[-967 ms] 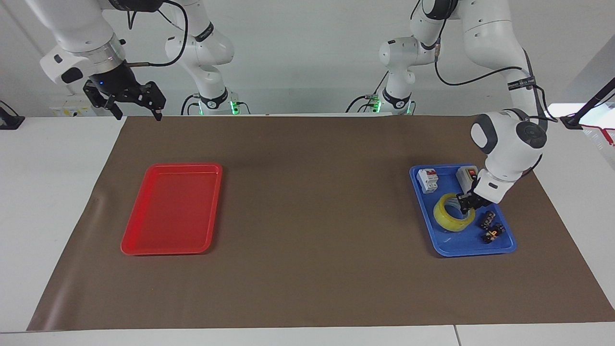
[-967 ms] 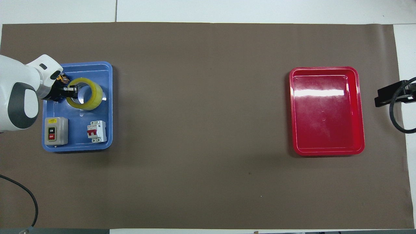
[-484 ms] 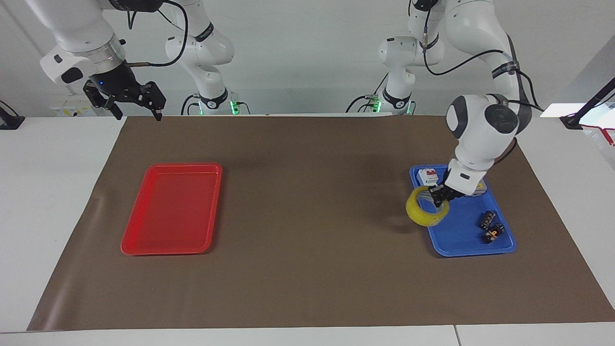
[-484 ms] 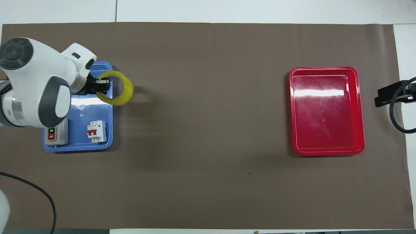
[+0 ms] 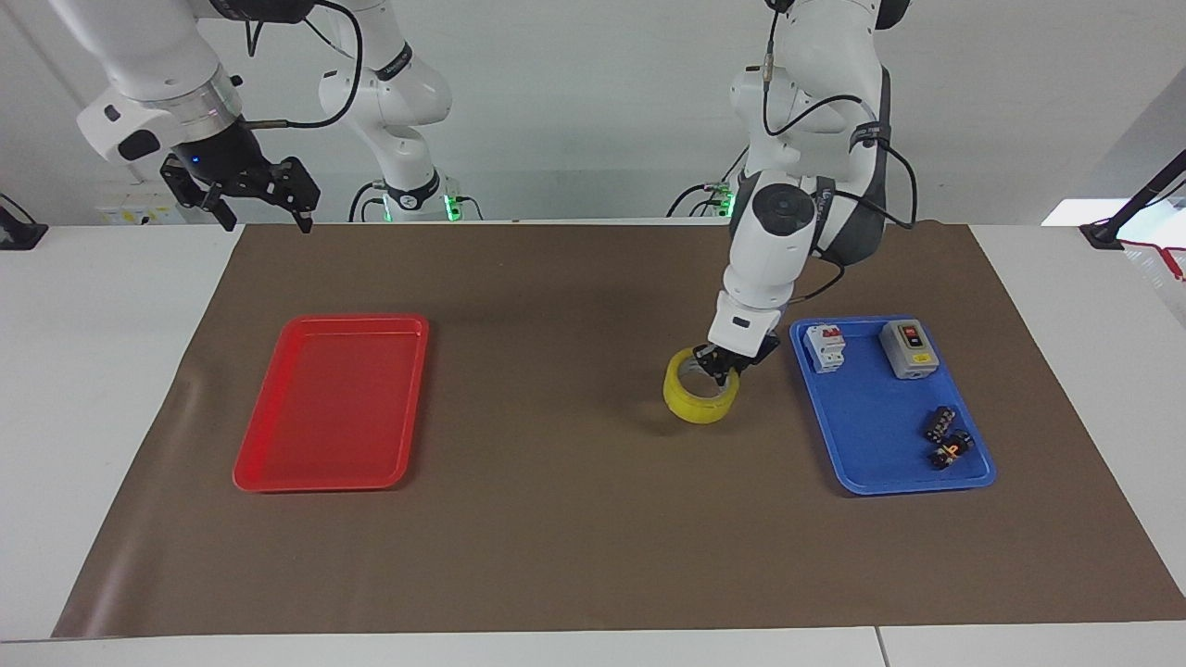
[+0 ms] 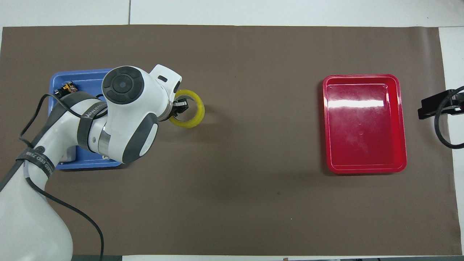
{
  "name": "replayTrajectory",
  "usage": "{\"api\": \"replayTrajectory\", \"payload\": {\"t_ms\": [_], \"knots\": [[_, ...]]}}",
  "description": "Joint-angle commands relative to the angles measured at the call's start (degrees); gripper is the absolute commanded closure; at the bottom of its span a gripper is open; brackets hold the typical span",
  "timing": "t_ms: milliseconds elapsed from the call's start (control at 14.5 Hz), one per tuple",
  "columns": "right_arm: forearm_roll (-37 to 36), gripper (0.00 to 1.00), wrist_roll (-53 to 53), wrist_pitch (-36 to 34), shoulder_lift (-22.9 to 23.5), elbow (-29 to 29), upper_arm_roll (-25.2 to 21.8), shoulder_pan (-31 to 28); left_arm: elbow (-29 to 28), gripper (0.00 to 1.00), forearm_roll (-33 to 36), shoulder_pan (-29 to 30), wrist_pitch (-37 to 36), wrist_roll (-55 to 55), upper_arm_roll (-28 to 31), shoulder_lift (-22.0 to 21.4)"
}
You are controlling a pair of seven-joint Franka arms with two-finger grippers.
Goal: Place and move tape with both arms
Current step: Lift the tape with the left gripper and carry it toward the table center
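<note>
The yellow tape roll (image 5: 700,399) hangs from my left gripper (image 5: 724,364), which is shut on the roll's rim. It is above the brown mat, between the blue tray (image 5: 866,468) and the mat's middle. In the overhead view the tape (image 6: 194,116) shows past the left gripper (image 6: 180,106), with part of the roll hidden under the wrist. My right gripper (image 5: 262,197) waits open, raised over the mat's edge at the right arm's end. Only its dark edge (image 6: 431,108) shows in the overhead view.
The blue tray holds a white circuit breaker (image 5: 825,346), a grey switch box (image 5: 909,348) with a red button and small black terminal parts (image 5: 947,436). A red tray (image 5: 334,400) lies toward the right arm's end of the brown mat (image 5: 574,537).
My left gripper lifted the tape out of the blue tray and carried it over the tray's edge toward the mat's middle, holding it raised above the mat. The right arm has not moved.
</note>
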Motion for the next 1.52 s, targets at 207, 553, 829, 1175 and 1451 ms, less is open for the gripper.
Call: {"api": "replayTrajectory", "payload": {"t_ms": [207, 553, 829, 1175, 1451], "knots": [[-0.4, 0.0, 0.0, 7.1, -0.7, -1.3, 0.1, -1.0, -0.4, 1.0, 3.9, -7.1, 3.8, -8.4, 1.0, 4.2], [0.4, 0.0, -0.1, 6.8, -0.7, -1.3, 0.2, -0.5, -0.4, 1.0, 4.8, -9.9, 6.6, -11.2, 0.8, 7.1], [3.4, 0.0, 0.1, 6.4, -1.1, -2.6, 0.2, -0.9, -1.2, 1.0, 4.8, -11.9, 6.3, -11.0, 0.8, 7.1], [3.4, 0.0, 0.2, 10.8, -0.8, -5.5, 0.3, 0.0, -1.3, 0.0, 4.8, -11.2, 5.6, -10.2, 0.8, 6.1], [2.9, 0.0, 0.6, 13.4, 2.5, -4.6, 1.3, 2.1, -1.2, 0.0, 4.8, -7.0, 3.4, -7.1, 0.9, 2.1]]}}
